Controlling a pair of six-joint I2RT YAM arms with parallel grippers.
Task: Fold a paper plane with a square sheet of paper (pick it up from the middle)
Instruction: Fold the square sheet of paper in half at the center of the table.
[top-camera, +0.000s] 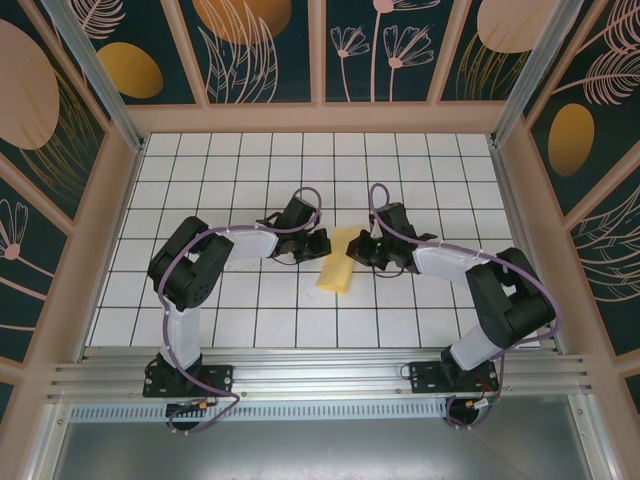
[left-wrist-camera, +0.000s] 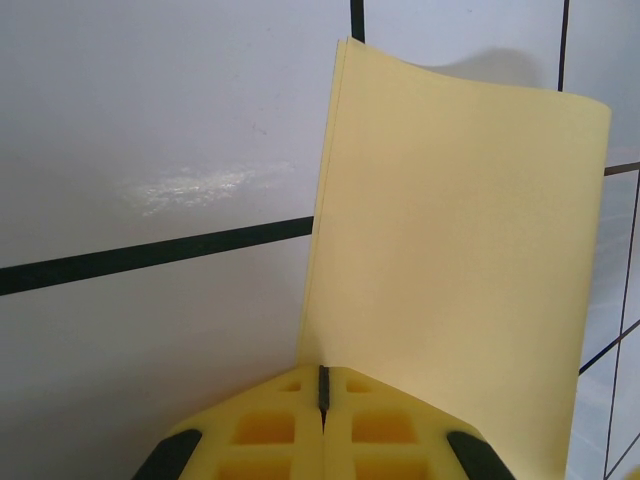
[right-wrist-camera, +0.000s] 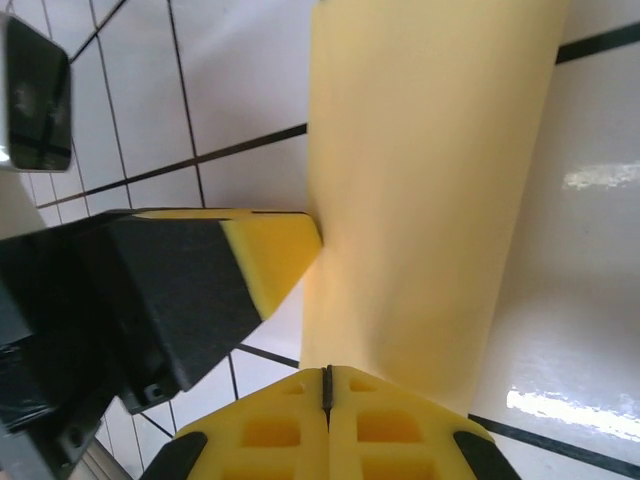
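Observation:
The square sheet of paper is yellow and folded over into a long strip, resting on the white tiles between my two grippers. In the left wrist view the sheet rises from the tip of my left gripper, whose jaws are shut partway along its edge; two layers show at its left edge. My right gripper is shut on the other edge of the sheet. The left gripper's yellow fingertip touches the sheet from the left. From above, the left gripper and right gripper face each other across the strip's middle.
The white grid-tiled table stretches to wooden walls at the back and sides. An aluminium rail with both arm bases runs along the near edge. Open tiles lie behind and in front of the grippers.

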